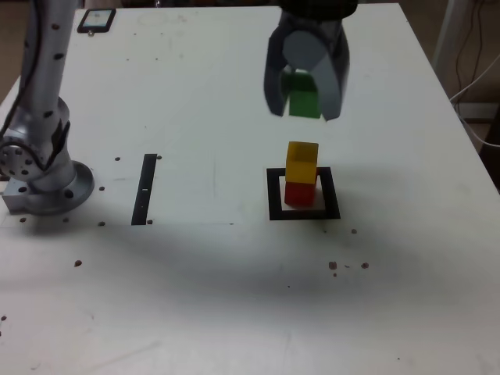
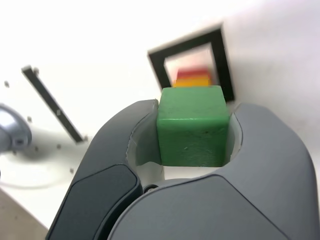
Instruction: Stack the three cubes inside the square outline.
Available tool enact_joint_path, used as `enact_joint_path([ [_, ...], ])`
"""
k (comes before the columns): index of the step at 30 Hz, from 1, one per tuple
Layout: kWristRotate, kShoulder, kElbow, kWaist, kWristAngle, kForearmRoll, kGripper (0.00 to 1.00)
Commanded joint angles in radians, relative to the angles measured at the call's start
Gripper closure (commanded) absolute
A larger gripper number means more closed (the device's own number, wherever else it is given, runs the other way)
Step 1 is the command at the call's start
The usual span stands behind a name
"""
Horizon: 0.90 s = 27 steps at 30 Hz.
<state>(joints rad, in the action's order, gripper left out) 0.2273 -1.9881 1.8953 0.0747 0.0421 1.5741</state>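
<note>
Gripper (image 2: 192, 132) clamped on green cube (image 2: 192, 131) — frame centre; yellow cube (image 1: 302, 162) on red cube (image 1: 299, 193) directly below, near the centre of exterior frame — descend.

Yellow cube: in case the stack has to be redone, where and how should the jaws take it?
From straight above, jaws closing on two opposite vertical faces of the yellow cube. It sits upright atop the red cube inside the square outline, so its top and sides are exposed. The gripper must first release the green cube.
</note>
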Motion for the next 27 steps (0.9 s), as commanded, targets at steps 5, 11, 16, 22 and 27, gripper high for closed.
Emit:
enact_joint_path([
  [5, -0.073, 0.029, -0.061, 0.098, -0.017, -0.018, 0.84],
  [11, -0.101, 0.026, -0.091, 0.131, -0.007, -0.049, 0.82],
  [16, -0.084, 0.011, -0.110, 0.113, 0.006, -0.070, 0.82],
  [22, -0.051, 0.000, -0.123, 0.081, 0.002, -0.098, 0.81],
  [27, -0.033, -0.003, -0.132, 0.065, -0.001, -0.122, 0.79],
])
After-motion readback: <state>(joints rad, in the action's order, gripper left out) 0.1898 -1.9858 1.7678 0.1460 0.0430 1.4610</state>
